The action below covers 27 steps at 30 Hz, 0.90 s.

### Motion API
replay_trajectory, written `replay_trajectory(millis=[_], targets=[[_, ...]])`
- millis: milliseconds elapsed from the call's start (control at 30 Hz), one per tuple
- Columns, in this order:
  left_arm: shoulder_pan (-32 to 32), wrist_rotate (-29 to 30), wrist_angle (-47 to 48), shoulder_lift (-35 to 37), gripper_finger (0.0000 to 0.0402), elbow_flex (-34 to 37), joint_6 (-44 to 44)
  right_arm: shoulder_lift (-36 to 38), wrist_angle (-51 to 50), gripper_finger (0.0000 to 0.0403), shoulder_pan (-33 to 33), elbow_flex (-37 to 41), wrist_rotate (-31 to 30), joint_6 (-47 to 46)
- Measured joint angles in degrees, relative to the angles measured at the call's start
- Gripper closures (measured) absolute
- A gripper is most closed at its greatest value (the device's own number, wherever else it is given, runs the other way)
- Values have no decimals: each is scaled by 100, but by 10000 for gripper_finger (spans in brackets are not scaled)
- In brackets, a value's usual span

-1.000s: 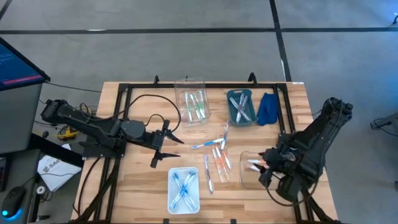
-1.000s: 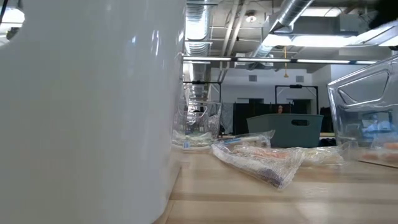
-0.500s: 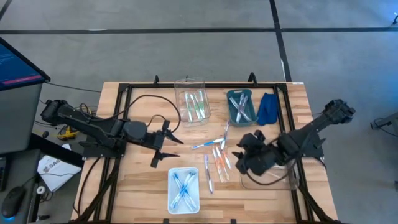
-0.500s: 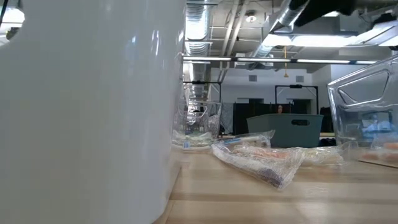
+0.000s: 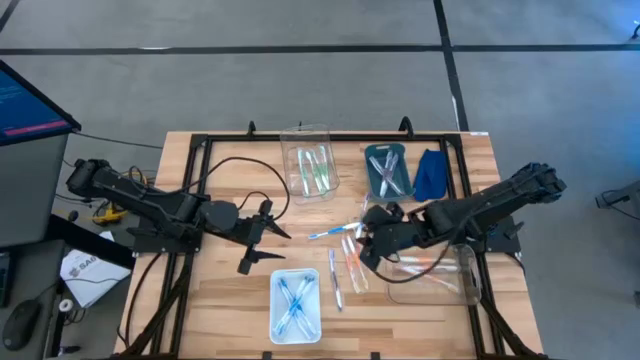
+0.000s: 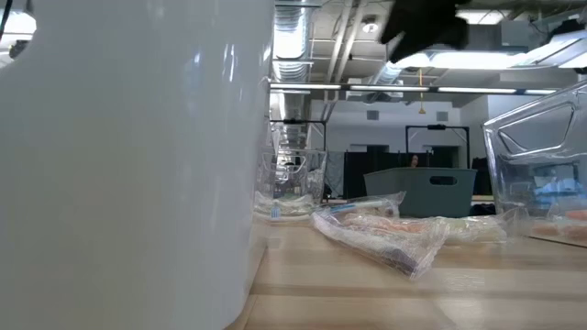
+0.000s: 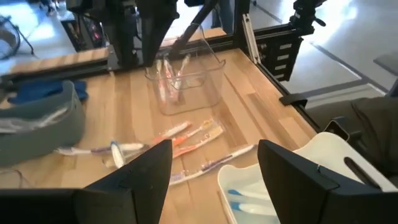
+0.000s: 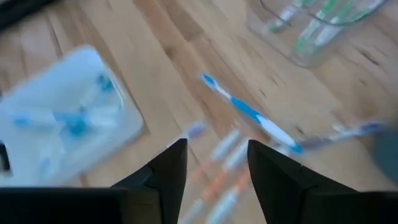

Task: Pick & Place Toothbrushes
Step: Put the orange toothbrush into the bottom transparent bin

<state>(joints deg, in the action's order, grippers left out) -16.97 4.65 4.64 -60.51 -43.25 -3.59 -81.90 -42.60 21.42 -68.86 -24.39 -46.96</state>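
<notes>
Loose toothbrushes (image 5: 347,252): translucent handles, orange or blue parts.

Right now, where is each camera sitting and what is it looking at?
High: above, looking straight down at the table, both arms and the loose toothbrushes.
Low: at tabletop height, looking level into the room; one dark arm overhead.
Left wrist: past open left fingers toward the toothbrushes.
Right wrist: past right fingers, down onto them.
All four views share the loose toothbrushes.

desk (image 5: 230,300): pale wood with visible grain
loose toothbrushes (image 5: 348,255): whitish handles with orange-pink and blue parts
white tray (image 5: 296,304): blue brushes inside
clear bin (image 5: 310,165): green brushes
teal bin (image 5: 387,172): (grey-blue)
cloth (image 5: 431,174): deep blue
arms: black
</notes>
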Motion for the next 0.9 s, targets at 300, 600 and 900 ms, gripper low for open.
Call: replay_trajectory(millis=[300,600,900], targets=[[0,-1,399,0,169,4,594,-997,263,264,-443,-17,1004,-366],[0,1,172,4,169,435,864,-1760,360,293,-635,-16,1503,-707],[0,1,80,7,169,446,882,-2131,1115,299,-687,-30,1875,-668]])
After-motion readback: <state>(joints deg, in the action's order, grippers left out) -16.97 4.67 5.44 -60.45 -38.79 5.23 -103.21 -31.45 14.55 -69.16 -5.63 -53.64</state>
